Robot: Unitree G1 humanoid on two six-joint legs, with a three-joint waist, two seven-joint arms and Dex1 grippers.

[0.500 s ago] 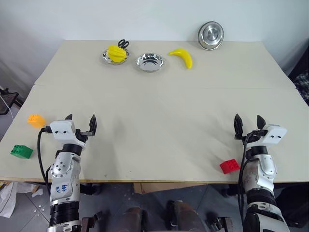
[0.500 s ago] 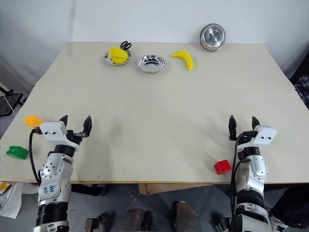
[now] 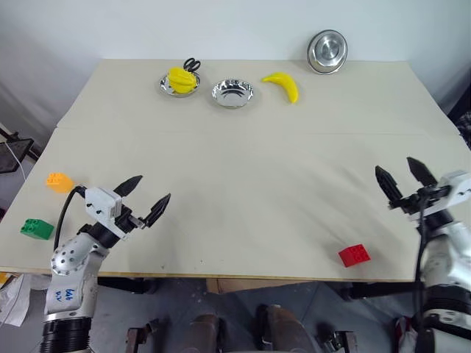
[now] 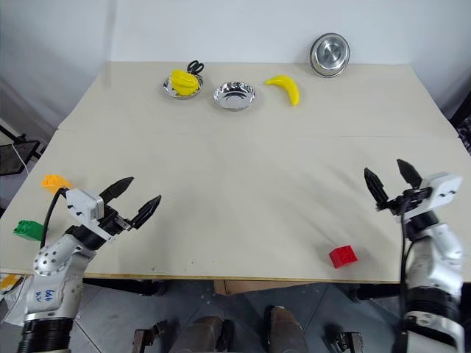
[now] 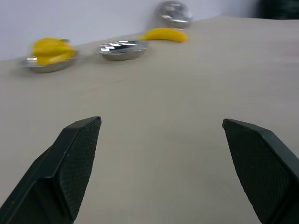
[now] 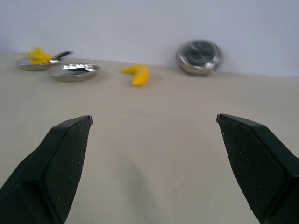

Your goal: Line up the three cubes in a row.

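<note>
While both grippers gape empty, the red cube [image 3: 352,254] lies between them, nearer the right gripper [image 3: 405,179] than the left gripper [image 3: 146,197].

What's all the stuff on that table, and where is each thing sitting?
red cube: one, red, near edge of the table, toward the right.
orange cube: one, orange, left edge of the table.
green cube: one, green, left edge, nearer than the orange one.
banana: one, yellow, far side, lying on the table.
bowls: three, shiny metal, far side; one empty beside the banana, one holding a yellow thing with black scissors at its rim, one tipped up against the wall.
table: one, beige.
left claw: black fingers, open, over the table near the left cubes.
right claw: black fingers, open, over the right side.
</note>
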